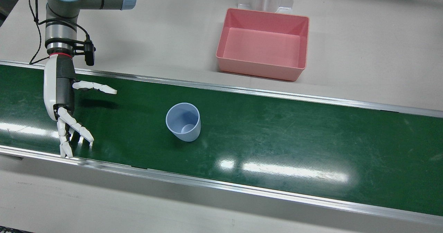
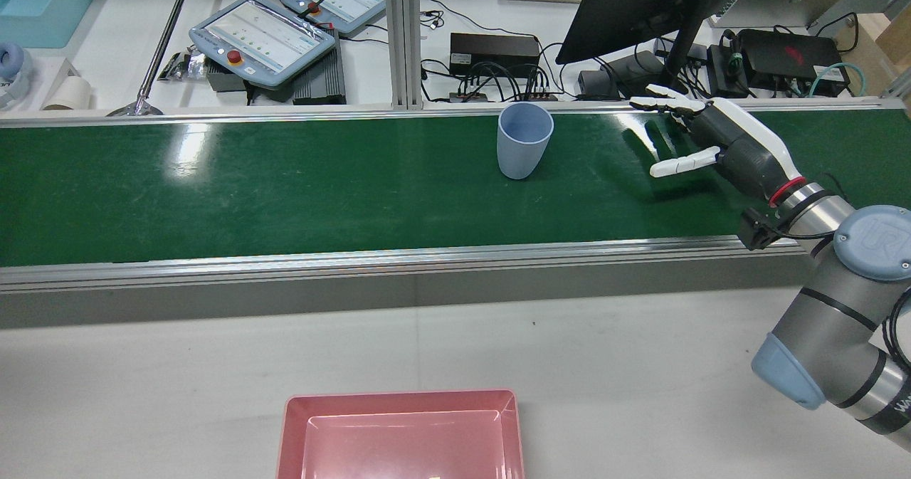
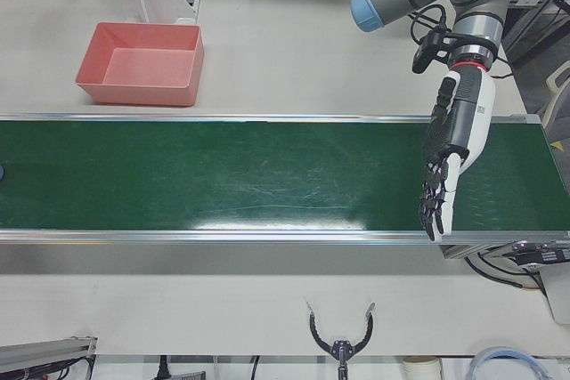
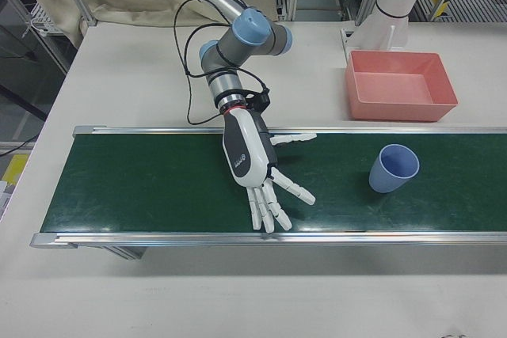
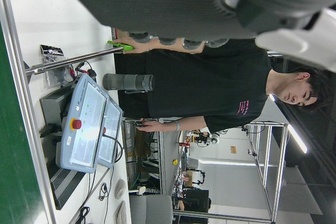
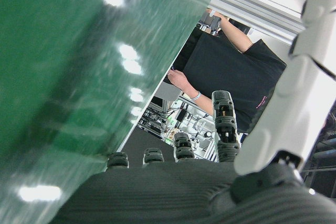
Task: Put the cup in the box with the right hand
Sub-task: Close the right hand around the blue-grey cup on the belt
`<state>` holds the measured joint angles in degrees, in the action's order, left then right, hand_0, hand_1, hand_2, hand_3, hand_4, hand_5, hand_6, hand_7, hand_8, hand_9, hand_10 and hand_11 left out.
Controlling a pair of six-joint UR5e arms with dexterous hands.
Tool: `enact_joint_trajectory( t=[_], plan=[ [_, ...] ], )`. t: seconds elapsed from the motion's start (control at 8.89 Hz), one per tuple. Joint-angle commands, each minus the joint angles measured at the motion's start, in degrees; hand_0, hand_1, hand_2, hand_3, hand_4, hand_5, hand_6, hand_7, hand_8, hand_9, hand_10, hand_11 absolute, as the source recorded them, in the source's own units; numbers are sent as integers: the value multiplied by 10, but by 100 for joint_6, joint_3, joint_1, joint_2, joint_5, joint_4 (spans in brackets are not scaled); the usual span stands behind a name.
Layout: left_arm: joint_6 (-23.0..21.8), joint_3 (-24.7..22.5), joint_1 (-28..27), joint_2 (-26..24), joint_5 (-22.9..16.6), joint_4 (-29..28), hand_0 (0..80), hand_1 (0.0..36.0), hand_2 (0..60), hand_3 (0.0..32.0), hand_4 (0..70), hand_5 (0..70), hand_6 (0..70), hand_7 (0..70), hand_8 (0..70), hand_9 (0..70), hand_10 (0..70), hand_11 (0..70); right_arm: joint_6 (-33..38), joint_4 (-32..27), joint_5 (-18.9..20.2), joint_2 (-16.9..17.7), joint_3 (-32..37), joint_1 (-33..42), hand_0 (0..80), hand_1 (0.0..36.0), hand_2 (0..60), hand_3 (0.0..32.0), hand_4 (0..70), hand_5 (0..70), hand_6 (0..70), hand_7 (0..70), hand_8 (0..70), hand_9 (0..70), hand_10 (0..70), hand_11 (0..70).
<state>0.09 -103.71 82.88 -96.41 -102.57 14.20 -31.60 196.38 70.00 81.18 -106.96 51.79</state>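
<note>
On the green belt (image 1: 277, 132), upright blue cup (image 1: 183, 122), well apart from the empty, spread-fingered right hand (image 1: 64, 101).

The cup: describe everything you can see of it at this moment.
The cup is a plain pale blue tumbler, plastic by its look, without handle or lid, tapering toward its base. It stands upright and empty on the green belt, mouth open upward. Nothing touches it: the right hand is open, well off to one side, and the pink box sits apart on the table.

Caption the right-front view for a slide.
Open right hand over the green belt, apart from the upright blue cup; pink box beyond.
</note>
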Motion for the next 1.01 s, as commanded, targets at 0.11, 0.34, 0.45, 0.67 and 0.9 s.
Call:
enact_joint_trajectory(
  t=[0.11, 0.34, 0.45, 0.67, 0.9],
  plan=[
    [0, 0, 0, 0, 0, -4, 0, 0, 0, 0, 0, 0, 0, 0, 0, 0, 0, 0, -4, 5, -74, -41, -18, -133, 487, 136, 88, 136, 80, 47, 24, 144, 9, 50, 20, 46],
    [0, 0, 0, 0, 0, -5, 0, 0, 0, 0, 0, 0, 0, 0, 0, 0, 0, 0, -4, 5, -74, -41, -1, -151, 480, 155, 160, 134, 60, 47, 25, 144, 11, 53, 23, 51],
    [0, 0, 0, 0, 0, -5, 0, 0, 0, 0, 0, 0, 0, 0, 0, 0, 0, 0, -4, -4, -100, -50, 17, -186, 486, 135, 91, 122, 87, 47, 26, 144, 12, 53, 26, 54],
    [0, 0, 0, 0, 0, -5, 0, 0, 0, 0, 0, 0, 0, 0, 0, 0, 0, 0, 31, -30, -214, -50, -1, -186, 470, 140, 174, 46, 116, 42, 34, 156, 6, 49, 34, 65],
    [0, 0, 0, 0, -9, -5, 0, 0, 0, 0, 0, 0, 0, 0, 0, 0, 0, 0, 22, -65, -773, -32, -201, -160, 490, 235, 592, 0, 394, 122, 341, 700, 494, 700, 331, 481]
  ],
)
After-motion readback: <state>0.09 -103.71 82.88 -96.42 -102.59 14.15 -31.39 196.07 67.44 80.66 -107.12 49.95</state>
